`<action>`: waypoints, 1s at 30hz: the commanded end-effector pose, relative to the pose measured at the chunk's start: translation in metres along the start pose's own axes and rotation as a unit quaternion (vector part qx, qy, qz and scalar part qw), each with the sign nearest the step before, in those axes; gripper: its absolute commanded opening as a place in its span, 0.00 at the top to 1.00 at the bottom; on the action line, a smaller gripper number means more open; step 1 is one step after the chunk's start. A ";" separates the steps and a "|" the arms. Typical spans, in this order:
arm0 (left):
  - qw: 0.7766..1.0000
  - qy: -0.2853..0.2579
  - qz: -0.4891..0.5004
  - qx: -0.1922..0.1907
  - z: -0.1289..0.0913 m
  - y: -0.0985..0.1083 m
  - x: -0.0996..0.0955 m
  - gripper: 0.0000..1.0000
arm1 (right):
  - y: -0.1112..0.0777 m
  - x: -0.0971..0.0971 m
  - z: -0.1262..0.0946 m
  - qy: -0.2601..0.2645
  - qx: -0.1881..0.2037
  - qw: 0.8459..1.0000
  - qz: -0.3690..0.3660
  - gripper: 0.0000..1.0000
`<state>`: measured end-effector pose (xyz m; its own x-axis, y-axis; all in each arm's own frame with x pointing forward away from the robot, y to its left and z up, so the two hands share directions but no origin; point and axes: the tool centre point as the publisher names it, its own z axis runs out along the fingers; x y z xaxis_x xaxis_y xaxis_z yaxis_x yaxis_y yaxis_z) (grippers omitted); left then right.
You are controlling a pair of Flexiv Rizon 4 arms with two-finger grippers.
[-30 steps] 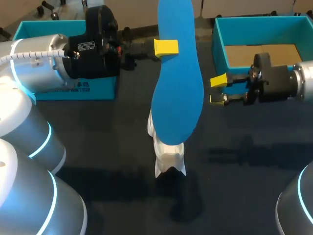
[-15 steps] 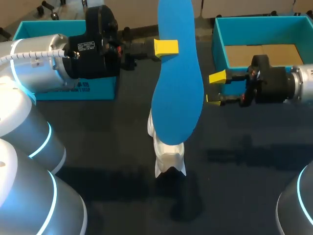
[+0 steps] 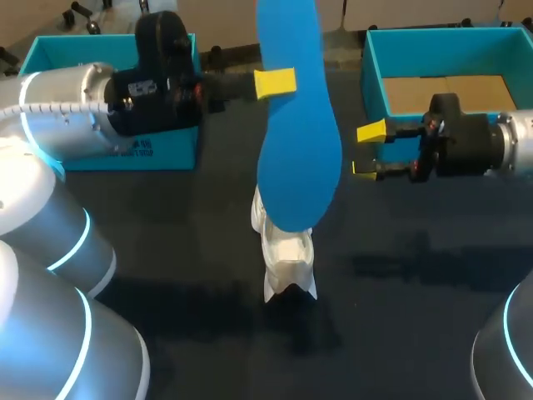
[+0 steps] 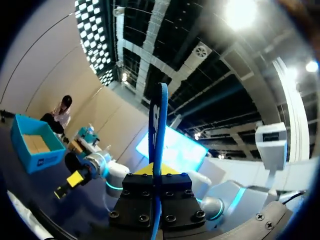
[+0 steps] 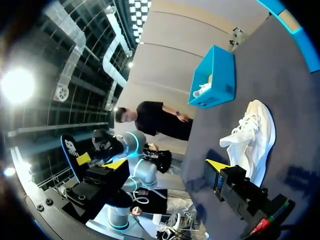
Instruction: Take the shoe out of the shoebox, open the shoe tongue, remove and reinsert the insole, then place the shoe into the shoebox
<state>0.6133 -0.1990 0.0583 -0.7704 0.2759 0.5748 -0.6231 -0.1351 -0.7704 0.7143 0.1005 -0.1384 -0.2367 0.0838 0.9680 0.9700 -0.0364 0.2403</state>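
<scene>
The left gripper (image 3: 279, 83) is clamping the blue insole (image 3: 297, 150) from both sides, holding it up in the air with its broad face turned toward the head camera. Its arm is stretching in level from the left, passing over the front of the left teal box (image 3: 125, 150). The insole's lower end is hanging over the white shoe (image 3: 283, 258), which is lying on the dark table (image 3: 166, 242). The right gripper (image 3: 368, 150) is hovering with fingers spread and empty, pointing at the insole's edge, in front of the right shoebox (image 3: 373, 83).
</scene>
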 end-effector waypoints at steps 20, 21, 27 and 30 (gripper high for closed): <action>0.876 0.064 0.475 -0.053 -0.039 -0.003 -0.061 1.00 | 0.000 -0.001 0.002 -0.001 0.000 1.000 0.000 0.00; 0.870 0.060 0.486 -0.053 -0.039 -0.003 -0.061 1.00 | 0.000 -0.001 0.002 -0.001 0.000 1.000 0.000 0.00; 0.832 0.078 0.546 -0.057 -0.044 0.001 -0.067 1.00 | 0.000 -0.001 0.002 -0.001 0.000 1.000 0.000 0.00; 0.821 0.066 0.562 -0.072 -0.050 0.001 -0.072 1.00 | 0.000 -0.001 0.002 -0.001 0.000 1.000 0.000 0.00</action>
<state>0.6682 -0.1743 0.0055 -0.9209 0.1704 -0.3506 0.3019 -0.2574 -0.9179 0.7147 0.1009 -0.1386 -0.2369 0.0838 0.9679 0.9700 -0.0359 0.2405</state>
